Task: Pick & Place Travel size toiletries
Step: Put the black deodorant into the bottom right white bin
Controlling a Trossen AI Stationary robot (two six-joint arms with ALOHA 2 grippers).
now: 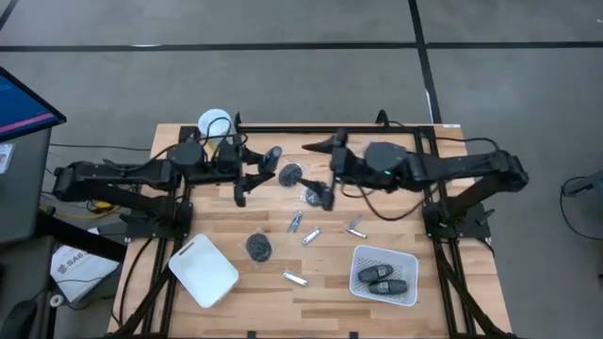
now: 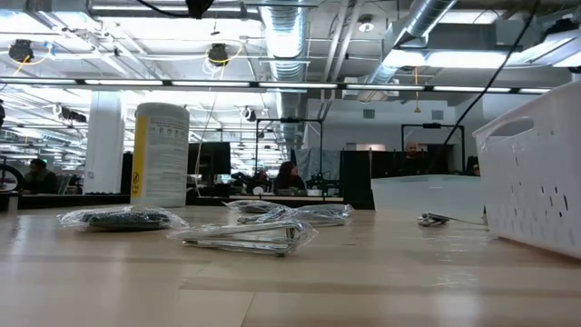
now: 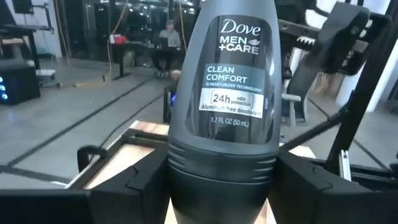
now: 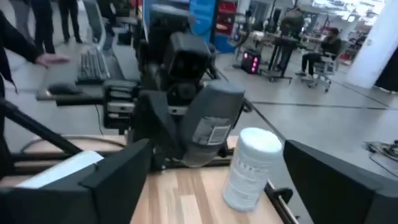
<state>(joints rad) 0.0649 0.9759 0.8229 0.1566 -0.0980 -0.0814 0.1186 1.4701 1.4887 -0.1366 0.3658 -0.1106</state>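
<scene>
— Toiletries first: where do we find them?
— We see a grey Dove deodorant (image 3: 224,106) clamped between the left gripper's (image 1: 247,181) jaws, raised above the table (image 1: 415,151). In the left wrist view its label faces us, with its lower end cut off. Out past those jaws, facing them, the right gripper (image 1: 318,171) has its jaws spread wide and empty.
— And the containers?
— We count two dark oblong capsules (image 1: 382,275) lying in the white basket (image 1: 403,294), well away from both sets of jaws. The white tray (image 1: 203,270) has nothing in it that we can see.
— What lies loose?
— Dark discs (image 1: 259,247) and small silver pieces (image 1: 296,222) sit scattered on the wood below and beyond the jaws. From the low view they look wrapped in clear film, and we cannot make out what each one is.
— Anything else hard to read?
— The pale canister (image 4: 250,167) stands just beside the left gripper, seen from the right wrist. The disc that looks nearest the right jaws lies well below them, not touching.
</scene>
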